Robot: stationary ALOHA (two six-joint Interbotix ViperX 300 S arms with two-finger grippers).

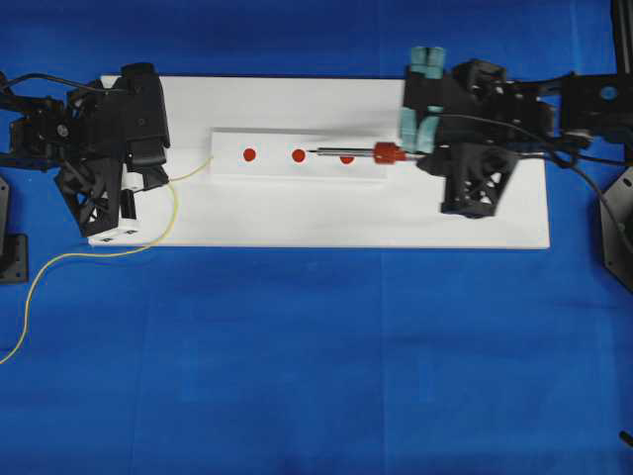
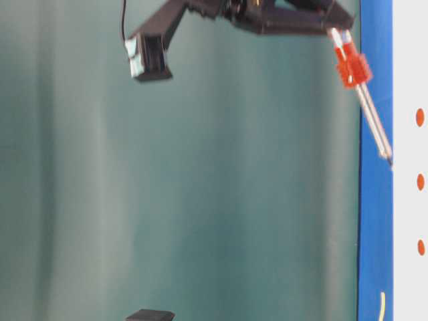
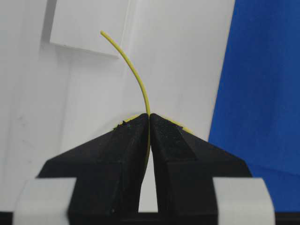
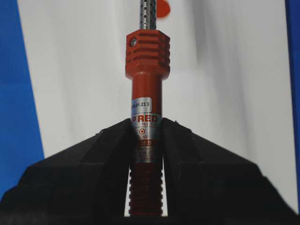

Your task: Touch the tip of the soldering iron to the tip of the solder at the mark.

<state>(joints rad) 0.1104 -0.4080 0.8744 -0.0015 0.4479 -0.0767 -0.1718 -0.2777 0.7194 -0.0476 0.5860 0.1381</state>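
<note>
Left gripper (image 3: pixel 149 123): clamped on the solder (image 3: pixel 133 70), free end aimed at the upper-left block

Right gripper (image 4: pixel 146 129): pinched the soldering iron (image 4: pixel 147 89) mid-frame, tip forward for the marks

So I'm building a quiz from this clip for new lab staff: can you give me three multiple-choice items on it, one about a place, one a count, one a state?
1. Where does the soldering iron point, seen from overhead?
A. Left, along the raised white strip
B. Right, off the board
C. Toward the picture's bottom edge

2. How many red dots show on the strip from overhead?
A. One
B. Three
C. Five

3. How is the solder held?
A. Lying loose
B. Pinched in the shut left gripper
C. Draped over the right gripper

Answers: 1 A, the tip lies left of the orange collar, over the strip. 2 B, three dots in a row, the right one partly under the shaft. 3 B, the left wrist view shows the wire rising from between closed jaws.
</note>
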